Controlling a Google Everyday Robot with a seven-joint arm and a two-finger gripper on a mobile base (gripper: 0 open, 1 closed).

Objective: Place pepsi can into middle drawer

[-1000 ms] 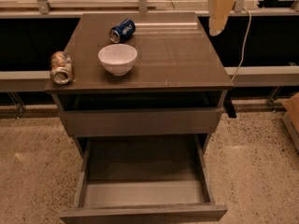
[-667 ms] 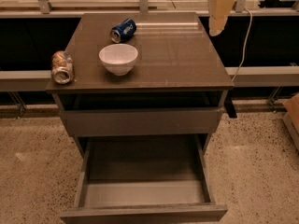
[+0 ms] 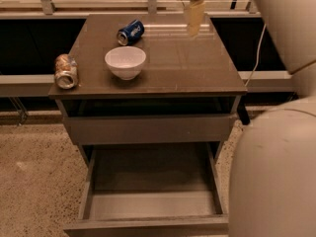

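While the pepsi can (image 3: 130,32) lay on its side near the far edge of the bench (image 3: 187,68), the gripper (image 3: 193,27) hung over the far right part of the same top. It was off to the right of the can and clearly apart from it. It showed as one pale, narrow shape pointing downward, and whether it was open or closed could not be told; it held nothing that could be seen. The can's silver end faced front-left and its blue body angled away toward the back right.

Just in front of the can, slightly to the left, a white bowl (image 3: 125,61) stood upright on the bench, close to the can but not touching it. A tan-and-orange can (image 3: 65,71) lay on its side at the bench's left edge, well apart from the bowl.

Below the top, a shallower drawer (image 3: 148,128) sat pulled out only a little, with a dark gap above its plain front. Beneath it the middle drawer (image 3: 148,204) stood pulled far out toward the camera, its pale floor and dark side walls in view. The pepsi can was on the bench top, not in this drawer.

Large pale parts of the robot's arm (image 3: 276,172) filled the right side of the view, in front of the cabinet's right edge. A speckled floor (image 3: 34,181) spread to the left of the cabinet.
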